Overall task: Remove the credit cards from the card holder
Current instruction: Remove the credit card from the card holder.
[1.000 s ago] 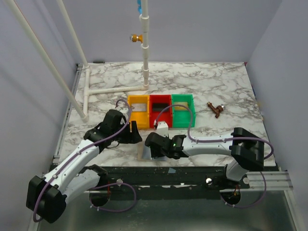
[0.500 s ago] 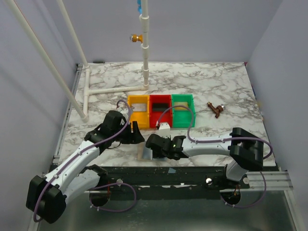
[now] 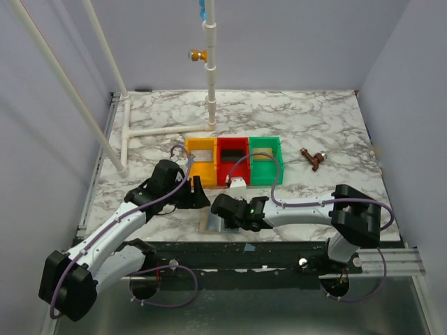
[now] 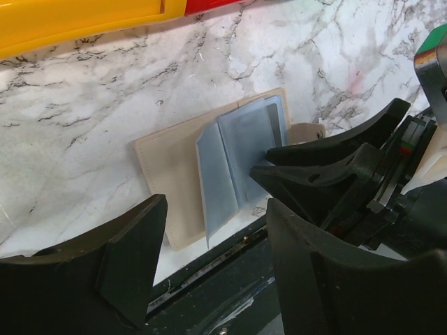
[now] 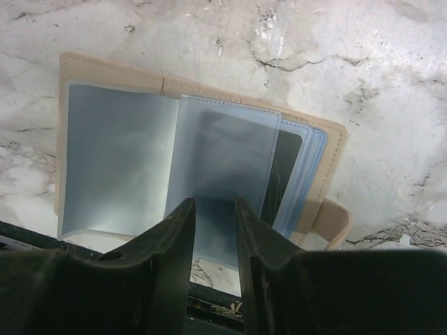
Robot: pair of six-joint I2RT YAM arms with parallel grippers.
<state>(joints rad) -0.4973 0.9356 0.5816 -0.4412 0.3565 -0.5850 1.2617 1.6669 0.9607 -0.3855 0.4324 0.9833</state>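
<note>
Marbled surface (image 3: 314,125), 6 o'clock edge: card holder (image 5: 115,160) open, unmoved. Right pincer (image 5: 213,204) hardly moved, nearly closed astride sleeve (image 5: 223,146), grip uncertain. Left pincer (image 4: 216,209) open, empty.

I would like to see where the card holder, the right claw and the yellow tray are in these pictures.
card holder (image 5: 115,160), right wrist view, on its open grey-blue left sleeve.
right claw (image 5: 213,209), right wrist view, midway between its fingertips.
yellow tray (image 4: 70,21), left wrist view, on its outer wall.
</note>
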